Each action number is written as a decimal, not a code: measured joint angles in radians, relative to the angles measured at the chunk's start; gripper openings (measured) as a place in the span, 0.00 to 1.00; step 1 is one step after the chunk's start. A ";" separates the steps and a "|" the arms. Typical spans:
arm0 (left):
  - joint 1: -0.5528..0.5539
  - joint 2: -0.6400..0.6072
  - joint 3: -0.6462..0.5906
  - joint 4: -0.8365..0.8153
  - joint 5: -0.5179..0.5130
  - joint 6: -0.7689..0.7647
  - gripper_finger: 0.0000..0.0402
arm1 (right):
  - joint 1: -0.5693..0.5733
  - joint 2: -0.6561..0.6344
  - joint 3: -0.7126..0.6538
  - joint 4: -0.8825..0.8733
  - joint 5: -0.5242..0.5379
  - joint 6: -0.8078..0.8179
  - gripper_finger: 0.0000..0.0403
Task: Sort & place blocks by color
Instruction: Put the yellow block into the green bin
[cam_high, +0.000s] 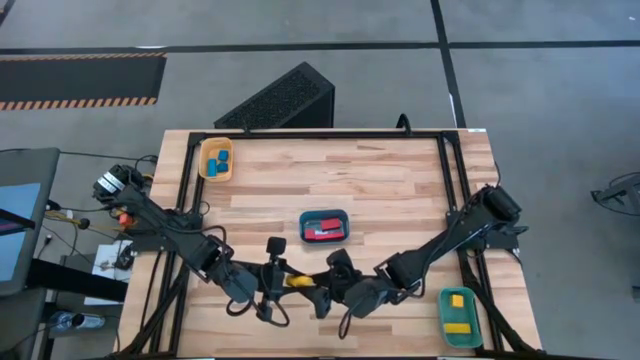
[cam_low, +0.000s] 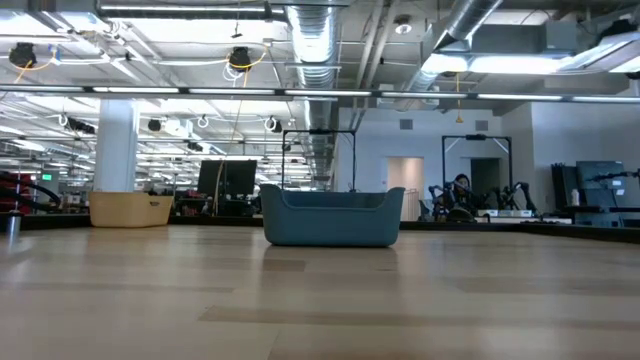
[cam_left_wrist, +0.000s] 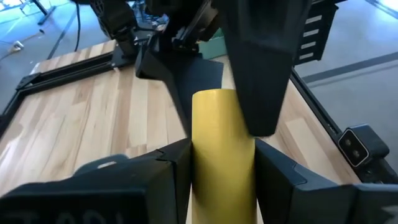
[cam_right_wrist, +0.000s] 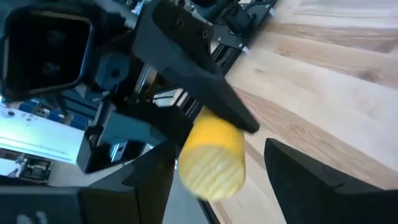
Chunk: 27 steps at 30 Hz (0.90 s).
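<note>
A yellow round bar block (cam_high: 298, 281) sits between my two grippers near the table's near edge. My left gripper (cam_high: 288, 281) is shut on it; its wrist view shows the block (cam_left_wrist: 222, 155) between its fingers. My right gripper (cam_high: 318, 288) is open and faces the left one. Its fingers stand on either side of the block's free end (cam_right_wrist: 211, 163), with a gap at one finger (cam_right_wrist: 298, 180). Blue blocks (cam_high: 222, 157) lie in the yellow-orange tray (cam_high: 204, 168), red blocks (cam_high: 323, 229) in the middle teal tray (cam_high: 324, 213), and yellow blocks (cam_high: 457, 312) in the right teal tray (cam_high: 445, 325). My left gripper pinches the yellow block's near part (cam_left_wrist: 222, 180) between its two fingers (cam_left_wrist: 171, 168), coming level from the table's left and lying along the block. The far end (cam_left_wrist: 214, 99) sticks out past the fingertips toward the right gripper. My right gripper straddles that end; I cannot tell whether it touches.
The three trays stand apart on the wooden table (cam_high: 400, 190), the nearest being the middle teal tray just beyond the grippers. A black frame (cam_high: 450, 180) runs along the table's edges. The low view shows the teal tray (cam_low: 332, 217) and bare tabletop, with no gripper.
</note>
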 joint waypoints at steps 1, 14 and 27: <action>0.000 0.000 0.000 0.000 0.000 0.000 0.27 | -0.005 0.000 0.000 0.000 -0.009 -0.003 0.65; 0.004 0.000 0.000 -0.011 -0.019 -0.003 0.27 | -0.043 -0.002 0.000 0.002 -0.074 -0.079 0.29; 0.058 -0.021 0.002 -0.133 -0.033 -0.279 0.54 | -0.015 -0.095 -0.002 -0.456 -0.078 0.026 0.29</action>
